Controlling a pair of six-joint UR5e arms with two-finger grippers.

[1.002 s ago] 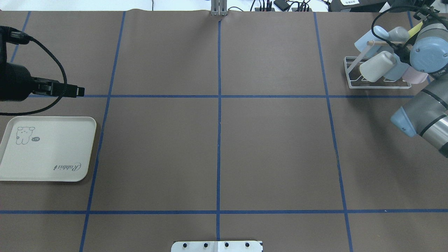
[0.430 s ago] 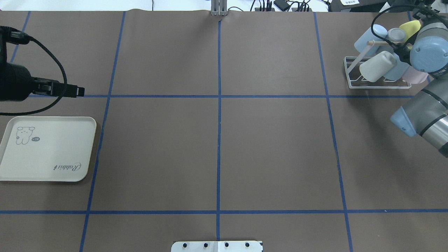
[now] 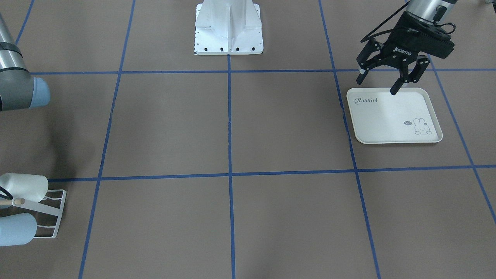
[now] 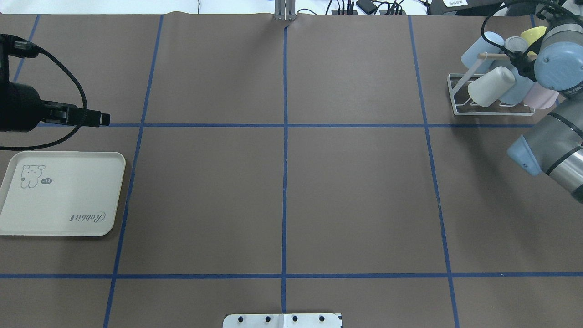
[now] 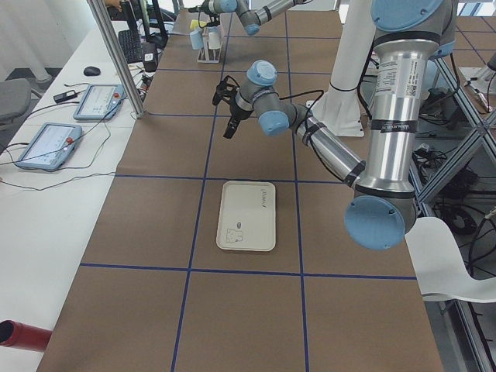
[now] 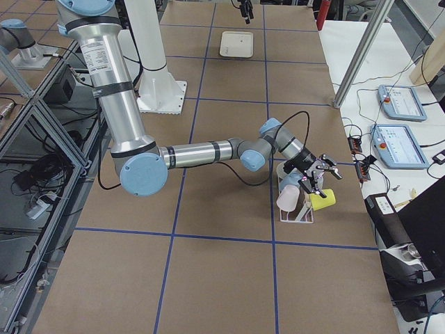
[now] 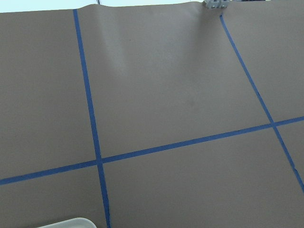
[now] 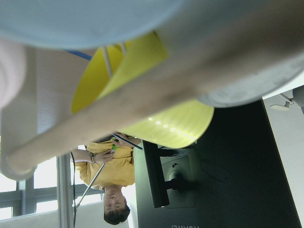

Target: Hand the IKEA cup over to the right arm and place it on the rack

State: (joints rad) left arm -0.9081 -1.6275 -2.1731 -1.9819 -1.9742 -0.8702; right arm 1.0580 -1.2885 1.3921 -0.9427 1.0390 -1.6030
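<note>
The yellow cup [image 4: 533,33] looks hung on the rack [image 4: 492,112]; the left end effector [image 3: 376,87] is open, the right end effector [image 6: 318,181] is open too

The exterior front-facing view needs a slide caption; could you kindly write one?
Left gripper, open, hovers near the rabbit tray; cups on the rack.

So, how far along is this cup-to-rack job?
Handover looks done: left claw hangs open and empty beside the empty tray. In hand: right claw at the rack, yellow cup seemingly on a prong; released. Left: withdraw.
</note>
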